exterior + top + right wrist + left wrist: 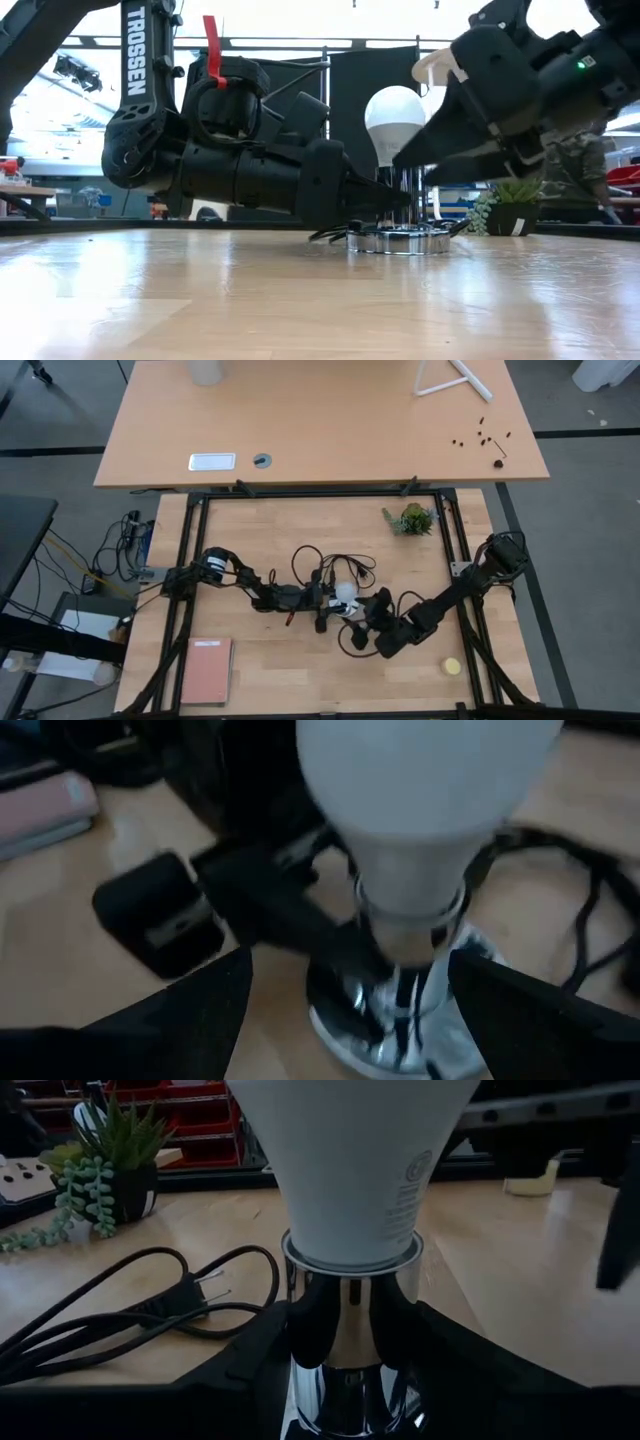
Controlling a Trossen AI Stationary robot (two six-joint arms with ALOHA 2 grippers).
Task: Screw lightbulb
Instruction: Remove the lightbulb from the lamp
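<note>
The white pear-shaped lightbulb [394,117] already stands in the chrome socket [350,1350] mid-bench, the left gripper [352,1380] gripping the socket and the right gripper [345,1005] open around the bulb, so tightening seemingly remains.

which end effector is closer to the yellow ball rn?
Right. The right end effector sits beside the lightbulb, up-left of the yellow ball; the left end effector is farther left, across the bulb.

In the low view, at the upper left of the frame, the word "TROSSEN" runs vertically in white capital letters down the dark robot arm [135,60]. In the left wrist view, right of centre, small grey print stands on the white lightbulb [350,1160], too fine to read.
</note>
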